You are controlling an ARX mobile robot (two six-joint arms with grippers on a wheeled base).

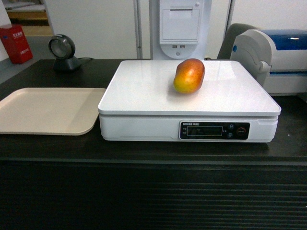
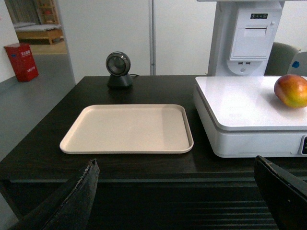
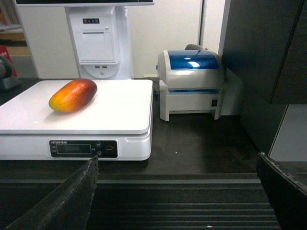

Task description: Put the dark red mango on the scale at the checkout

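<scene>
The dark red mango lies on the white scale, red at its far end and orange-yellow at the near end. The scale stands on the dark checkout counter with its ribbed front. In the left wrist view the mango sits at the right edge on the scale. In the right wrist view the mango rests on the scale, left of centre. My left gripper and right gripper are both open and empty, held in front of the counter's edge. Neither gripper shows in the head view.
A beige tray lies left of the scale. A round black scanner stands at the back left. A white and blue printer sits right of the scale, and a white receipt terminal rises behind it. A dark cabinet stands at the far right.
</scene>
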